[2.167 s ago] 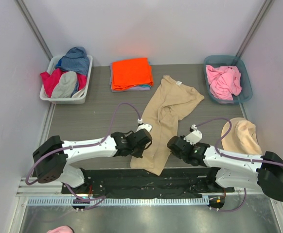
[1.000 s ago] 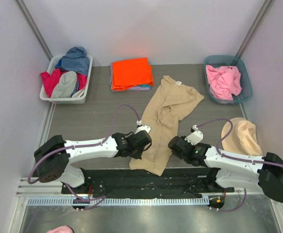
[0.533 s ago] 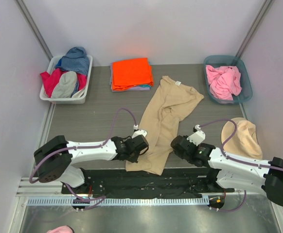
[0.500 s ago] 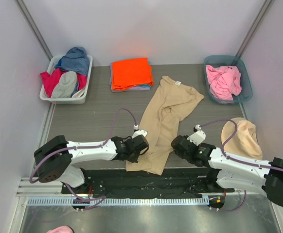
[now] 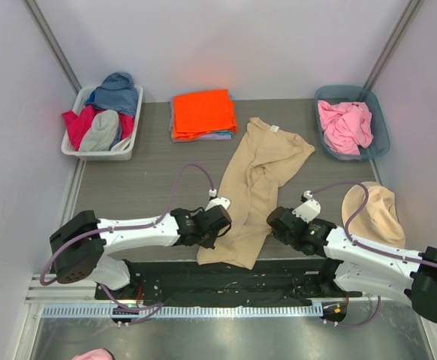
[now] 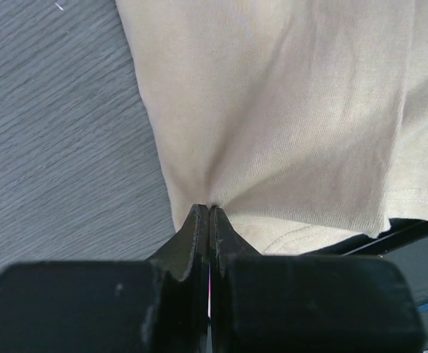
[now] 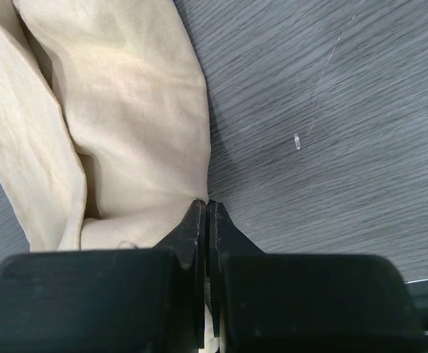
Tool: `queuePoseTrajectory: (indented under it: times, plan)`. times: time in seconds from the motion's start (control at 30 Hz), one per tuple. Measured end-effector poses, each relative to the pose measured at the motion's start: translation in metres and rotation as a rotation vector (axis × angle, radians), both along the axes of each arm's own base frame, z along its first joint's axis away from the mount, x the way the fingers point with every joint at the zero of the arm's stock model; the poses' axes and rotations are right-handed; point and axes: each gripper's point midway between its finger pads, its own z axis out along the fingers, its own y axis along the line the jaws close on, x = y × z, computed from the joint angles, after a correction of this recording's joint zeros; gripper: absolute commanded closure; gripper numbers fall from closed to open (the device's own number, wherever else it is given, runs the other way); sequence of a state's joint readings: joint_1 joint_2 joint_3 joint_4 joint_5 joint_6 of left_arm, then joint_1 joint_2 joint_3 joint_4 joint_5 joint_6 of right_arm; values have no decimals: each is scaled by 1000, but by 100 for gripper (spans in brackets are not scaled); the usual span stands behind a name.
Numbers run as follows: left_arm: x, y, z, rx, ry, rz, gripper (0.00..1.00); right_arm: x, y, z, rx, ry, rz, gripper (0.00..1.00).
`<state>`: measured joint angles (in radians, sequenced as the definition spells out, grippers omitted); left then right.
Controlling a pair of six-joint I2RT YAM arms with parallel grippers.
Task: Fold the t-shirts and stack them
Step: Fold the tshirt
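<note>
at the near edge of the table (image 5: 128,187), around 6 o'clock, i hold the tan t-shirt (image 5: 256,180) by its hem. the left gripper (image 5: 217,223) is pinched tight on the 9 o'clock side and the right gripper (image 5: 277,219) likewise on the 3 o'clock side. i judge this the spreading step: next, draw the hem apart and flat. the hem overhangs the black base (image 5: 203,274). there is bare room at 10 o'clock, the orange stack (image 5: 201,112) is at 12, and a beige hat (image 5: 372,210) is near at 3.

tan shirt (image 6: 287,132): soft matt knit cloth (fine ribs show); table (image 7: 332,132): matt grey wood grain; fingers (image 6: 190,246): smooth black plastic.
</note>
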<state>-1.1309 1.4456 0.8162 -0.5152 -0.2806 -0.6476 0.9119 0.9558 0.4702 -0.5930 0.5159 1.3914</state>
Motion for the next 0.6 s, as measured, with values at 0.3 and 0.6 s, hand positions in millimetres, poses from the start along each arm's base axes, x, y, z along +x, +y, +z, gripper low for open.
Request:
queuePoseTrajectory:
  times: [0.3, 0.6]
  plan:
    - [1, 1, 5, -7, -12, -1, 100, -1, 0, -1, -8, 10, 5, 99]
    - [-1, 4, 2, -2, -9, -2, 100, -2, 0, -2, -4, 21, 10, 63]
